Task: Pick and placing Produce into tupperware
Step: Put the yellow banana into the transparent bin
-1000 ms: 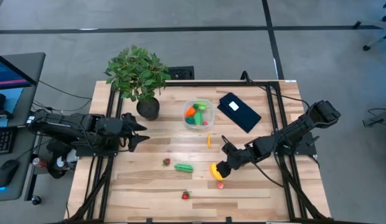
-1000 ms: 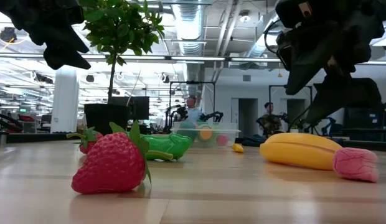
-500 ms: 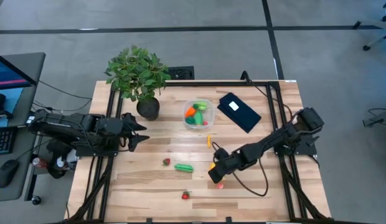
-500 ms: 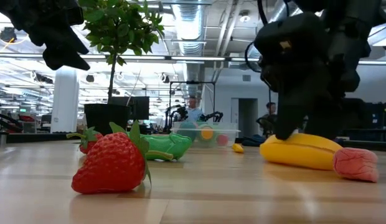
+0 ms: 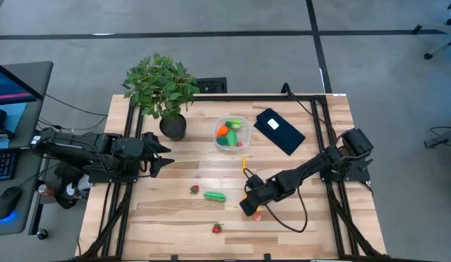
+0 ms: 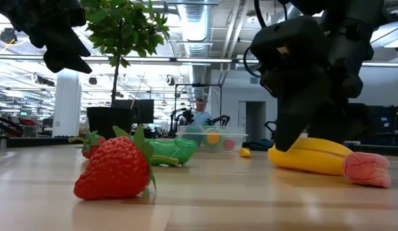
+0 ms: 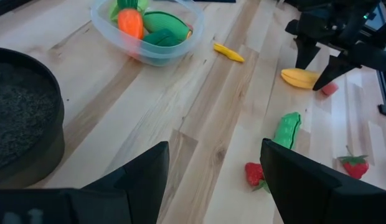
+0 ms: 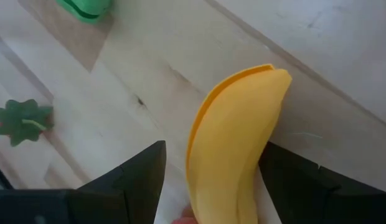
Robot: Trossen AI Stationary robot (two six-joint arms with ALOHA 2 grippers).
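Observation:
The yellow banana (image 8: 233,143) lies flat on the table, near the right part of the near edge. My right gripper (image 5: 249,204) is down over it and open, with a finger on either side of it. A pink piece (image 5: 257,216) lies just beside the banana. The clear round tupperware (image 5: 231,134) stands at the far middle and holds an orange carrot and green pieces. Loose on the wood are a green piece (image 5: 215,196), two strawberries (image 5: 195,190) (image 5: 217,228) and a small yellow piece (image 5: 244,164). My left gripper (image 5: 164,153) waits open at the table's left. My right gripper comes slanting down from above, its open fingers (image 8: 292,180) along both sides of the banana's end (image 8: 243,106). The banana lies flat on the table. One finger stands right at the banana's side, and I cannot tell whether it touches.
A leafy potted plant (image 5: 162,91) stands at the far left corner. A flat black rectangle with a white label (image 5: 278,131) lies to the right of the tupperware. Bare wood shows between the tupperware and the loose pieces.
My right gripper has moved toward the table's left and near edge and has come down over the banana, which now sits between its fingers. The banana and the other pieces have stayed where they were.

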